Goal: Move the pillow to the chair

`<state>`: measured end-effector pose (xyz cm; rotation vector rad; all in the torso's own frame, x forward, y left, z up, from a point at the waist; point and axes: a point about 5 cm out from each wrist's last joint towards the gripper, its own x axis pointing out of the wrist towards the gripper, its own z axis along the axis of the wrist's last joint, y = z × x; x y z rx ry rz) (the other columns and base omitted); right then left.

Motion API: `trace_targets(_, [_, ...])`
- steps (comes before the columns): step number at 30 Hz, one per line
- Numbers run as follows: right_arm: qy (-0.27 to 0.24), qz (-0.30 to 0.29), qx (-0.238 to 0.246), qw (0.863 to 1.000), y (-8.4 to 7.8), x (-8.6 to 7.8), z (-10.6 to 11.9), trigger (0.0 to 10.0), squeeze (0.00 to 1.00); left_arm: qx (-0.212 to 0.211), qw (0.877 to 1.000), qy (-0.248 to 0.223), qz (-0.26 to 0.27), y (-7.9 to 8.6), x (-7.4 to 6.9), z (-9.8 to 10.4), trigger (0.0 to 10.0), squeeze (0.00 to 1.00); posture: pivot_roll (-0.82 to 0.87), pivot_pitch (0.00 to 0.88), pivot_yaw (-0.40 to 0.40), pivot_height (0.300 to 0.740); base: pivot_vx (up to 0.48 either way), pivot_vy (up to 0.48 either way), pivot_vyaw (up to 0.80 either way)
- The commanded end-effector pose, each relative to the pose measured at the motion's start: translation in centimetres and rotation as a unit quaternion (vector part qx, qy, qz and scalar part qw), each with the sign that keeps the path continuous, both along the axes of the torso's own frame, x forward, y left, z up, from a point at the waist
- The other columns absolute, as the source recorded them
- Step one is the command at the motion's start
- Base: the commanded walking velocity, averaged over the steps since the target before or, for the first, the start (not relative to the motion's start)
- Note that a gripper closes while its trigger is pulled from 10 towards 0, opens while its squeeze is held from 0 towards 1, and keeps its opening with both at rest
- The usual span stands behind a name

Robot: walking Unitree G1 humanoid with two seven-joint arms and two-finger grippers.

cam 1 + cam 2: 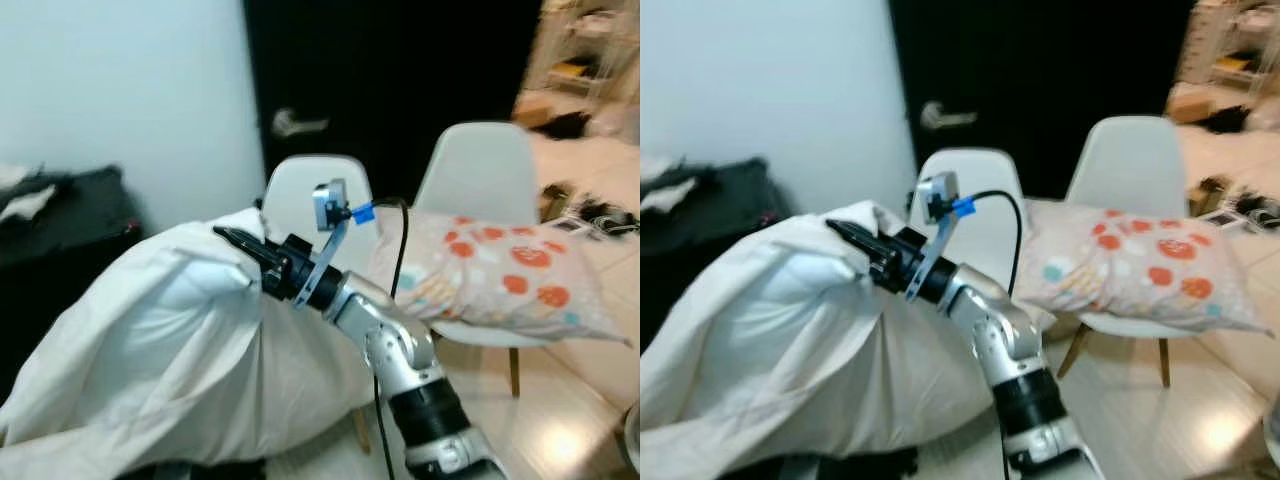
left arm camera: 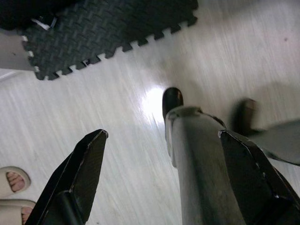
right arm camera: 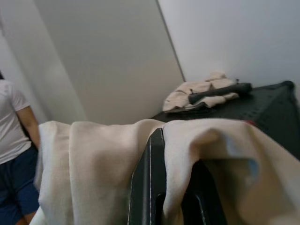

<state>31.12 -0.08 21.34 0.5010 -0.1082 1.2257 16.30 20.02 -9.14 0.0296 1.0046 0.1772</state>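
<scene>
A big white pillow (image 1: 170,340) hangs in front of me at the lower left. My right gripper (image 1: 235,240) reaches across from the right and is shut on the pillow's top edge; in the right wrist view the cream fabric (image 3: 93,154) is bunched around the black fingers (image 3: 149,178). Behind it stand two white chairs: the nearer chair (image 1: 310,195) straight beyond the gripper, the other chair (image 1: 478,170) to the right. A patterned pillow with orange dots (image 1: 500,270) lies on the right chair's seat. My left gripper (image 2: 163,135) hangs open over the floor.
A dark door with a metal handle (image 1: 295,123) is behind the chairs. A black case (image 1: 70,215) with cloth on it stands at the left wall. A person (image 3: 14,140) stands nearby; sandalled feet (image 2: 14,180) and a black foam mat (image 2: 108,23) are on the floor.
</scene>
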Motion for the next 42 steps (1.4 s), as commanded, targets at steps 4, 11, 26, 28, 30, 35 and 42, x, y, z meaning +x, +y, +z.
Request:
trace_targets(4, [-0.029,0.004,0.035,0.999,0.6,-0.2,2.0,10.0,0.00,0.003,1.000,-0.003,0.006,0.0,0.2,0.1,10.0,0.00,-0.08,0.027,0.021,0.740,0.000,0.000,0.00])
trace_targets(11, [-0.022,-0.018,0.076,0.997,-0.1,0.3,3.4,10.0,0.00,0.011,0.994,-0.112,0.002,0.1,4.8,2.7,10.0,0.00,-0.08,0.032,0.018,0.740,0.000,0.000,0.00])
trace_targets(26, [-0.100,-0.041,0.147,0.983,-2.0,0.0,9.7,10.0,0.00,0.047,0.927,-0.370,-0.039,-0.8,14.2,11.9,10.0,0.00,-0.05,0.042,0.029,0.740,0.157,0.000,0.00])
trace_targets(28, [-0.106,-0.043,0.150,0.982,-2.1,-0.1,10.0,10.0,0.00,0.045,0.923,-0.379,-0.043,-1.0,14.4,12.2,10.0,0.00,-0.05,0.042,0.029,0.740,0.345,0.000,0.00])
trace_targets(30, [-0.106,-0.043,0.150,0.982,-2.1,-0.1,10.0,10.0,0.00,0.045,0.923,-0.379,-0.043,-1.0,14.4,12.2,10.0,0.00,-0.05,0.042,0.029,0.740,0.345,0.000,0.00])
trace_targets(35, [-0.103,-0.040,0.146,0.983,-2.1,-0.1,9.7,10.0,0.00,0.045,0.916,-0.397,-0.046,-1.4,14.8,12.8,10.0,0.00,-0.05,0.041,0.034,0.740,0.352,0.000,0.00])
trace_targets(42, [-0.101,-0.042,0.103,0.989,-1.0,-0.3,8.4,10.0,0.00,0.046,0.915,-0.398,-0.044,-1.3,14.9,12.9,10.0,0.00,-0.05,0.042,0.036,0.740,0.358,0.000,0.00])
